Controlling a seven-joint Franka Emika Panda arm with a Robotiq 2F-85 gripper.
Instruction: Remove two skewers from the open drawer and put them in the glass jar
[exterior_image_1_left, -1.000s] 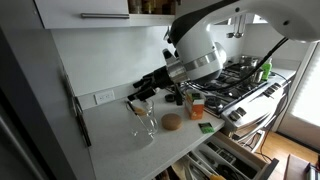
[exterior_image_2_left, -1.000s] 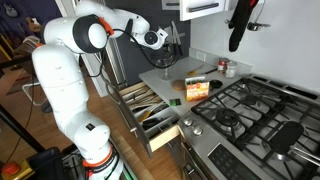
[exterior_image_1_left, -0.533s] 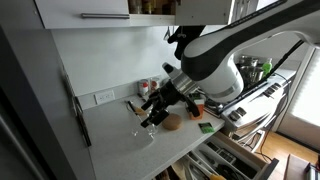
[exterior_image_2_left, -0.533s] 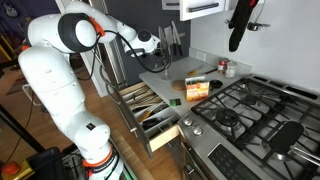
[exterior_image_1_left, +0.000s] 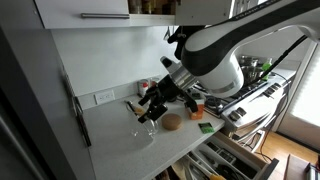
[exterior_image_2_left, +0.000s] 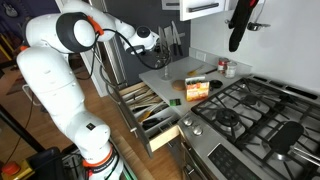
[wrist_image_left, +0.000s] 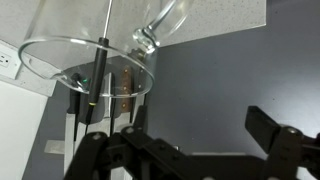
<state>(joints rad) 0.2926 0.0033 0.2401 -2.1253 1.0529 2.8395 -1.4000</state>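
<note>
The glass jar (wrist_image_left: 85, 62) fills the upper left of the wrist view, and a thin skewer (wrist_image_left: 104, 30) stands in it with its dark end (wrist_image_left: 95, 85) at the open rim. I cannot tell whether a second one is in there. In an exterior view the jar (exterior_image_1_left: 146, 128) stands on the grey counter (exterior_image_1_left: 120, 150), just below my gripper (exterior_image_1_left: 150, 108). My gripper (wrist_image_left: 180, 140) is open, with only the grey side panel between its dark fingers (wrist_image_left: 268, 128). The drawer (exterior_image_2_left: 150, 105) is pulled open with long utensils inside, and it also shows below the counter edge (exterior_image_1_left: 238, 155).
A flat brown disc (exterior_image_1_left: 172, 122) lies beside the jar. An orange box (exterior_image_2_left: 197, 88) sits on the counter near the gas stove (exterior_image_2_left: 250, 115). Small red-lidded jars (exterior_image_1_left: 148, 86) and a wall socket (exterior_image_1_left: 104, 97) are at the back wall. Dark knives (exterior_image_2_left: 173, 38) stand behind the gripper.
The arm has swung into a new pose and the gripper has dropped a little closer to the jar. The jaws stayed open and the jar has not moved.
</note>
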